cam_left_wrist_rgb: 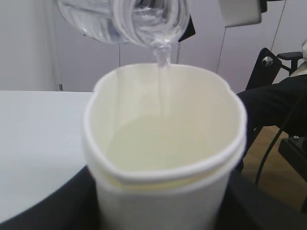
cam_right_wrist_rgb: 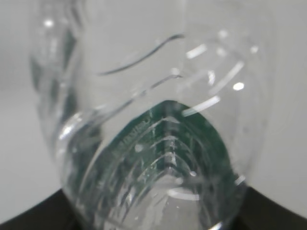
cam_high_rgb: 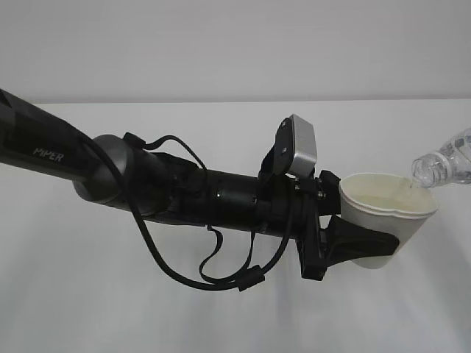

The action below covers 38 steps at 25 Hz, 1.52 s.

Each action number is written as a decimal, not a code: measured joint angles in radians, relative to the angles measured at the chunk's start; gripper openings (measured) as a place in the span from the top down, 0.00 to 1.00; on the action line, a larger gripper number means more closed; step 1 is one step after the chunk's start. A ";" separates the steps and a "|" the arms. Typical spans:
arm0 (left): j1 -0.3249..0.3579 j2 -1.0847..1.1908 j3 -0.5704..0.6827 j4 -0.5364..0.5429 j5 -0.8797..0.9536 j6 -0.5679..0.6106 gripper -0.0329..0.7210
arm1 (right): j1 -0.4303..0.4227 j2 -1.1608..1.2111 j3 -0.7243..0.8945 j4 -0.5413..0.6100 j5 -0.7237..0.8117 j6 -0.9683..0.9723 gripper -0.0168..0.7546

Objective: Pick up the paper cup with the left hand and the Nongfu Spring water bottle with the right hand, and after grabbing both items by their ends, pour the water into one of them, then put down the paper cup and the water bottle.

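Observation:
The cream paper cup (cam_high_rgb: 386, 213) is held off the table, squeezed slightly oval, with my left gripper (cam_high_rgb: 372, 243) shut on its wall. In the left wrist view the cup (cam_left_wrist_rgb: 163, 143) fills the frame, black fingers (cam_left_wrist_rgb: 43, 211) on either side of it. The clear water bottle (cam_high_rgb: 447, 163) comes in tilted from the right edge, its open mouth just above the cup's far rim. A thin stream of water (cam_left_wrist_rgb: 163, 60) falls from the bottle mouth (cam_left_wrist_rgb: 148, 21) into the cup, which holds some liquid. My right gripper (cam_right_wrist_rgb: 153, 218) is shut on the bottle (cam_right_wrist_rgb: 158, 143), whose green label shows through the ribbed wall.
A white table (cam_high_rgb: 110, 309) lies under both arms, with a pale wall behind it. The left arm's cables (cam_high_rgb: 213, 272) hang in loops below the wrist. Past the table in the left wrist view stand a dark chair (cam_left_wrist_rgb: 268, 72) and a seated person's dark legs (cam_left_wrist_rgb: 278, 100).

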 joint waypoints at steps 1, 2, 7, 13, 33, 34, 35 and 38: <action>0.000 0.000 0.000 0.000 0.000 0.000 0.40 | 0.000 0.000 0.000 0.000 0.000 0.000 0.48; 0.000 0.000 0.000 0.000 0.000 0.000 0.40 | 0.000 0.000 0.000 0.000 0.000 0.000 0.48; 0.000 0.000 0.000 0.000 0.001 0.000 0.40 | 0.000 0.000 0.000 0.000 0.000 0.000 0.48; 0.000 0.000 0.000 0.000 0.001 0.000 0.40 | 0.000 0.000 0.000 0.000 0.000 0.000 0.48; 0.000 0.000 0.000 0.010 0.001 0.000 0.40 | 0.000 0.000 0.000 0.000 0.000 -0.013 0.48; 0.000 0.000 0.000 0.010 0.001 0.000 0.40 | 0.000 0.000 0.000 0.000 0.000 -0.014 0.48; 0.000 0.000 0.000 0.011 0.001 0.000 0.40 | 0.000 0.000 0.000 0.000 0.000 -0.014 0.48; 0.000 0.000 0.000 0.011 0.001 0.000 0.40 | 0.000 0.000 0.000 0.000 0.000 -0.016 0.48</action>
